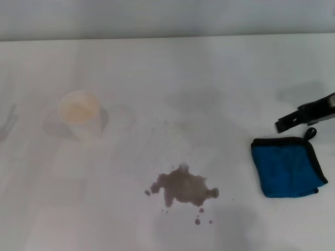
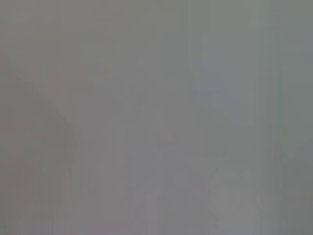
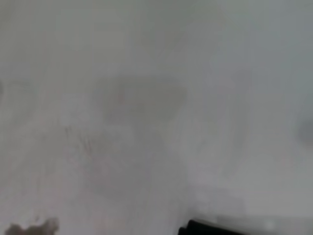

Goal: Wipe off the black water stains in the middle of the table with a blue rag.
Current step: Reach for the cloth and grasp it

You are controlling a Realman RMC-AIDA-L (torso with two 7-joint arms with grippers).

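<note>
On table, blue rag below right tool.

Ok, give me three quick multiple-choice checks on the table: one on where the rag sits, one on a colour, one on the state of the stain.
1. Where is the rag relative to the stain?
A. On the robot's right of it
B. On top of it
C. On the robot's left of it

2. What colour is the rag?
A. Red with white trim
B. Blue with black trim
C. Plain yellow

3. What state is the stain in?
A. Covered by the rag
B. Fully wiped away
C. Unwiped, with droplets around it

Answers: 1 A, the head view shows the rag lying apart from the stain toward the right edge, just below the right claw. 2 B, bright blue cloth with a black border and loop. 3 C, the grey-brown splotch sits bare on the table with small drops beside it.
</note>
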